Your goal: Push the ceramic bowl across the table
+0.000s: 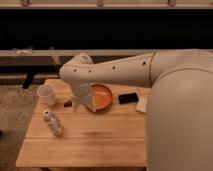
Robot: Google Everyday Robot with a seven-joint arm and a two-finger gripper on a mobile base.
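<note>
The ceramic bowl (102,97) is round and shallow, glossy orange inside with a browner rim. It sits on the light-wood plank table (90,142) near the far middle. My white arm reaches in from the right, and its wrist hangs down over the bowl's left side, hiding part of it. My gripper (80,104) is over the bowl's left edge; I cannot tell whether it touches.
A small white cup (46,94) stands at the far left. A clear bottle (52,123) stands upright at the left. A black block (128,98) and a white item (142,104) lie right of the bowl. A small red thing (68,103) lies by the gripper.
</note>
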